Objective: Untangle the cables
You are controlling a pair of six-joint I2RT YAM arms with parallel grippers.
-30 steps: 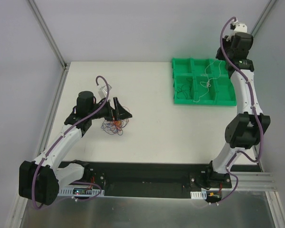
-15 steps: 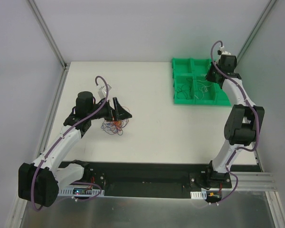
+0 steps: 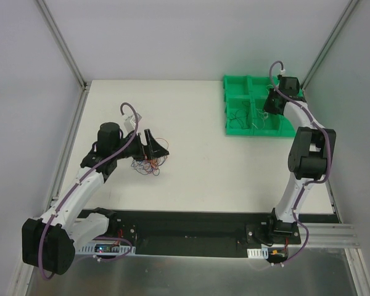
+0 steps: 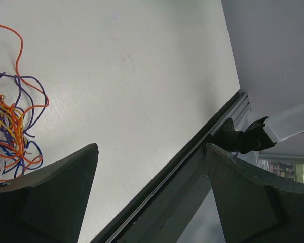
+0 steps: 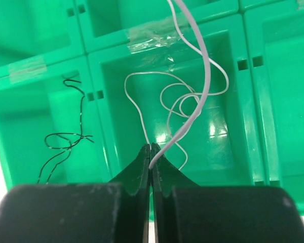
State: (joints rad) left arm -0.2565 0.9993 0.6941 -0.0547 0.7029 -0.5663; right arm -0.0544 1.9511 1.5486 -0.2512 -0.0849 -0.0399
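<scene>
**Right gripper [image 5: 150, 154] pinching a white cable [image 5: 205, 86] over the green tray [image 5: 253, 76].**
The cable rises from the pressed-together fingertips toward the far side, its loops lying in a middle compartment. The left gripper [image 4: 151, 152], fingers spread, hovers above the knot of cables [image 3: 147, 164] on the table's [image 3: 203, 154] left.

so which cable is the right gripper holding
The white cable, pinched in the right gripper; the black cable lies loose in the neighbouring compartment.
</scene>
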